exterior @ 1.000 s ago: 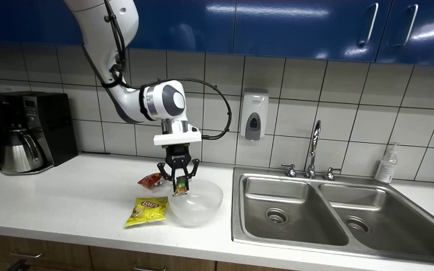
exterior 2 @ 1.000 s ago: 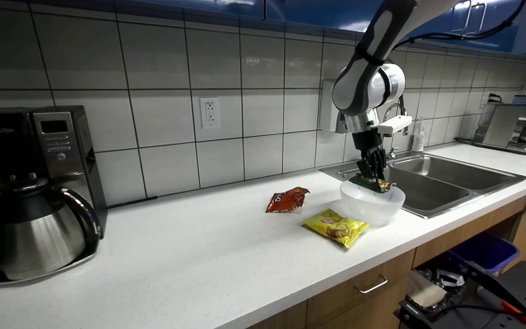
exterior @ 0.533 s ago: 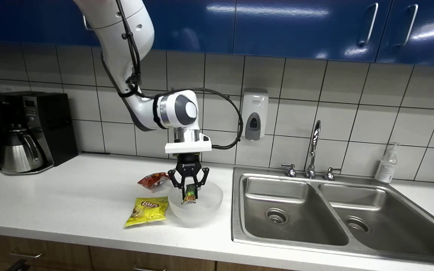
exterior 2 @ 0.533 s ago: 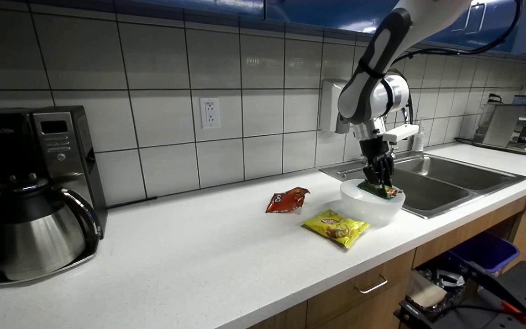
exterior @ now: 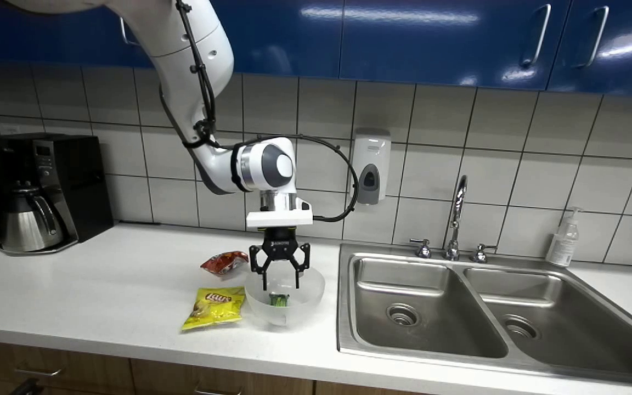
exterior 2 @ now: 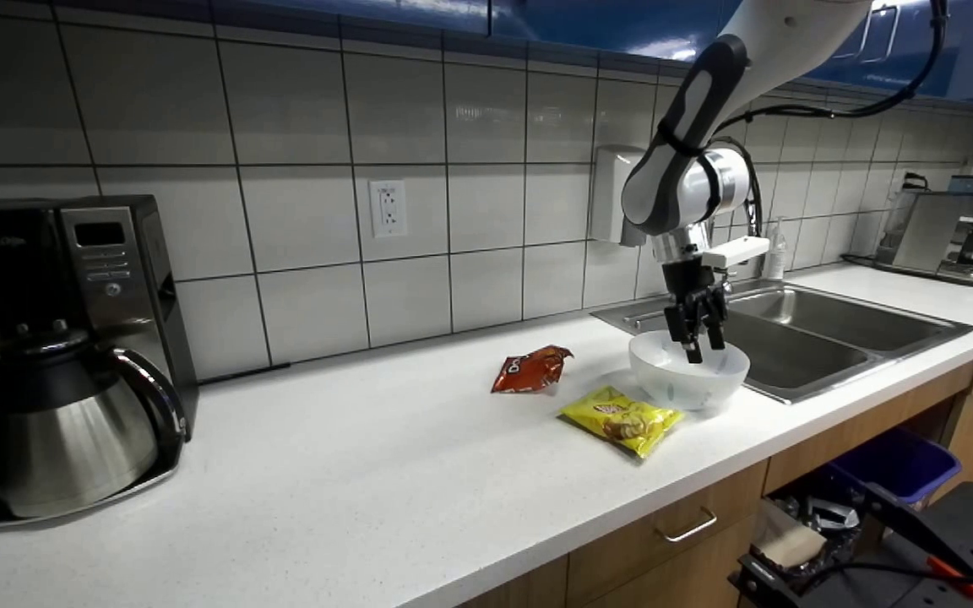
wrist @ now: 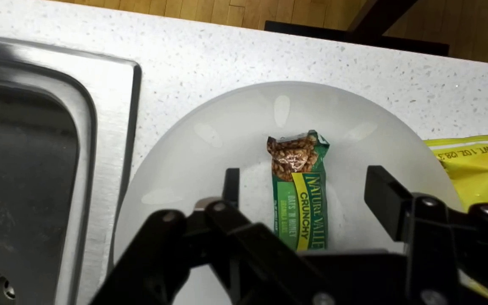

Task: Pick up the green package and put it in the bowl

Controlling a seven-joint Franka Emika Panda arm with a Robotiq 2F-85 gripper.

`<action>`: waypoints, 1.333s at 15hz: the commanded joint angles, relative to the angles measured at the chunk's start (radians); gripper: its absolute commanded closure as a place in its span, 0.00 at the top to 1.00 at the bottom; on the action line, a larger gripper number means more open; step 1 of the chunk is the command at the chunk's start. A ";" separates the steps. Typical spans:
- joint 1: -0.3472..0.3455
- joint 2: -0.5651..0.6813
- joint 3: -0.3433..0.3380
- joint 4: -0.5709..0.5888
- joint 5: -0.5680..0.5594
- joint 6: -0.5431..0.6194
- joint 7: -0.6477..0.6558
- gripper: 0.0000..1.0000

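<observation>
Arm [exterior: 186, 101] bent downward; fingers [wrist: 387, 202] apart over bowl [wrist: 244, 114]; green package [wrist: 301, 199] inside.

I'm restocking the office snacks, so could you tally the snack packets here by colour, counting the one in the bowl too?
Green package: 1, in the bowl
Yellow bag: 1, on the counter
Red packet: 1, on the counter
Total: 3
</observation>
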 commanded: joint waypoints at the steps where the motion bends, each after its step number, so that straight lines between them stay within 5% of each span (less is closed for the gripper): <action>1: -0.003 -0.023 0.014 0.018 0.000 -0.038 0.001 1.00; 12: 0.109 -0.225 0.031 -0.157 -0.010 -0.073 0.129 1.00; 20: 0.201 -0.415 0.112 -0.395 0.103 -0.084 0.274 1.00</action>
